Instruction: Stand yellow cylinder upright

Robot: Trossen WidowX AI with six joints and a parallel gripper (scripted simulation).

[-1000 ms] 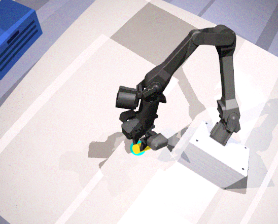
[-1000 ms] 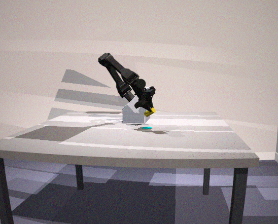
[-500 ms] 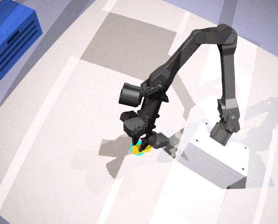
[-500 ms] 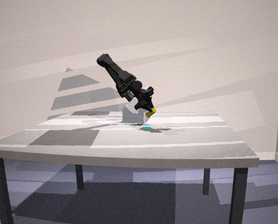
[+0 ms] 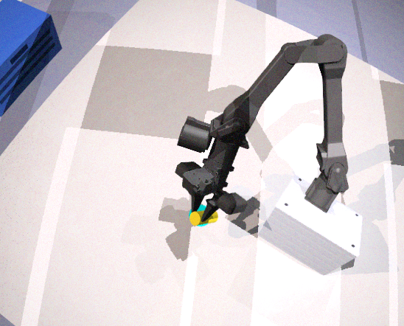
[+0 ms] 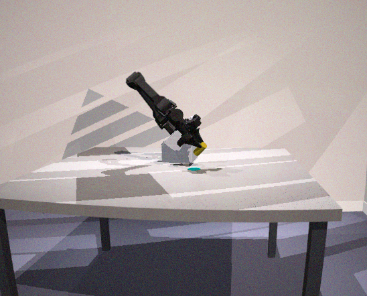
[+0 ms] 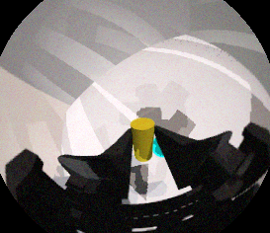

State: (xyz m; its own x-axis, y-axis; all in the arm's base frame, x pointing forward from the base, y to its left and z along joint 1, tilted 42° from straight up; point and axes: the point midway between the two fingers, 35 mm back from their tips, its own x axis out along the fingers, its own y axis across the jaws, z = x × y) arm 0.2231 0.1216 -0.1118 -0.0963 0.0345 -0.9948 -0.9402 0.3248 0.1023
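Note:
The yellow tall cylinder [image 5: 195,218] [image 6: 199,149] [image 7: 142,140] is held in the air, tilted about halfway between lying and upright, its upper end leaning away from the robot's base. My gripper [image 5: 199,217] [image 6: 202,146] [image 7: 142,129] is shut on it, one finger on each side. The cyan circle [image 5: 203,225] [image 6: 194,169] [image 7: 158,148] lies flat on the table, below the cylinder with a gap between them in the exterior view. In the top view the cylinder and fingers hide much of the circle; in the wrist view only a part shows beside the cylinder.
The white base block [image 5: 312,232] [image 6: 176,154] of the arm stands close behind the circle. A blue box [image 5: 18,33] with dark slots is at the upper left of the top view, beyond the edge of the table [image 5: 95,273] [image 6: 220,215]. Shadows cross the table top.

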